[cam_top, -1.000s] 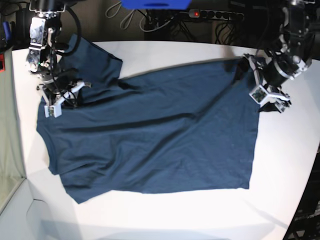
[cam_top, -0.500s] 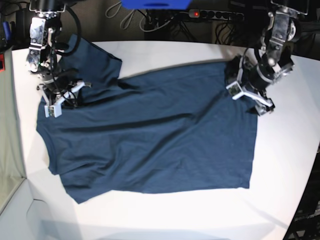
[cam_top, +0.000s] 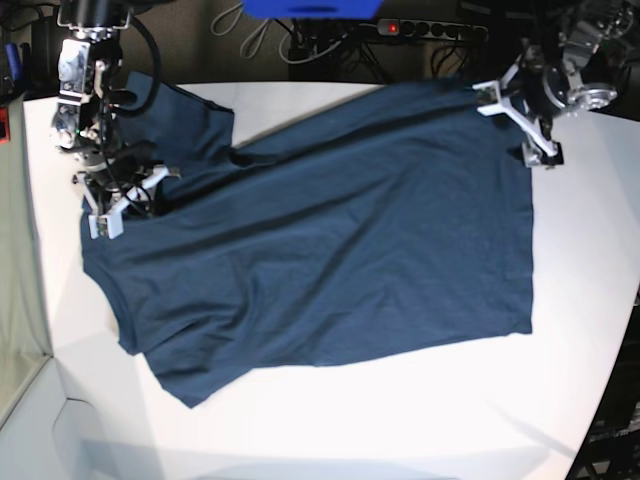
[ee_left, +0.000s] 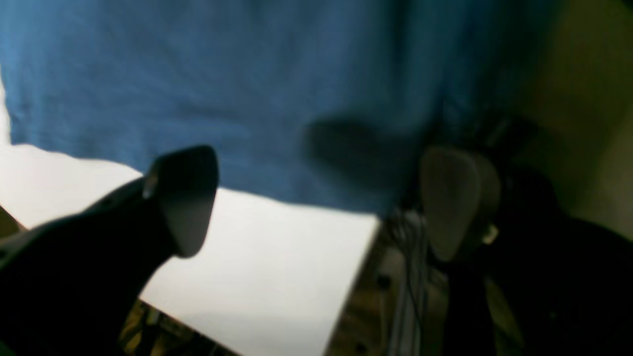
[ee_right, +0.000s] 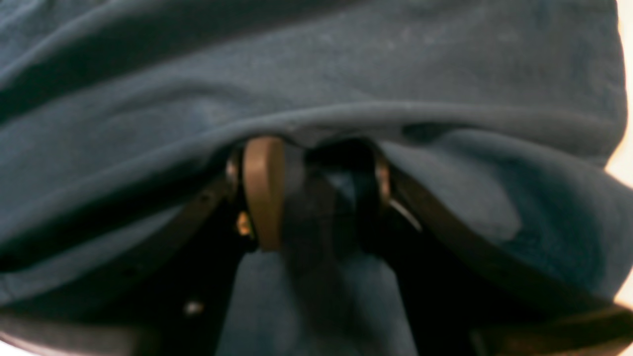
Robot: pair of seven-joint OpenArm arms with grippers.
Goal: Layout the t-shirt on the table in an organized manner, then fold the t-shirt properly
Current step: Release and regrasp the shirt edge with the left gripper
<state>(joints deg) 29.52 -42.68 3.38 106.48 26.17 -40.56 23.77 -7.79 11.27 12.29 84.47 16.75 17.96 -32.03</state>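
The t-shirt (cam_top: 330, 230) is dark blue and lies spread out on the white table (cam_top: 420, 420). It is mostly flat, with long soft wrinkles running across it. It sits a bit crooked, so its edges do not line up with the table's edges. White table shows all around the t-shirt on the near side and at both ends.

At one end of the t-shirt, on the left of the base view, the cloth is bunched up into folds near a sleeve (cam_top: 185, 120). The right gripper (cam_top: 125, 195) is there, right on the t-shirt. In the right wrist view its two fingers (ee_right: 262, 193) are close together with a fold of blue cloth pinched between them (the cloth hides part of the far finger). So this claw is gripping the t-shirt.

At the other end of the t-shirt, on the right of the base view, is the left gripper (cam_top: 520, 115). It is at the far corner of the t-shirt, by the table's back edge. In the left wrist view its two fingers (ee_left: 183, 198) stand wide apart, with nothing between them. This claw is open. Past its fingers you see the blue edge of the t-shirt and a piece of white table.

Behind the t-shirt, past the table's back edge, are dark cables (cam_top: 330, 45) and a power strip (cam_top: 430, 30) with a small red light.
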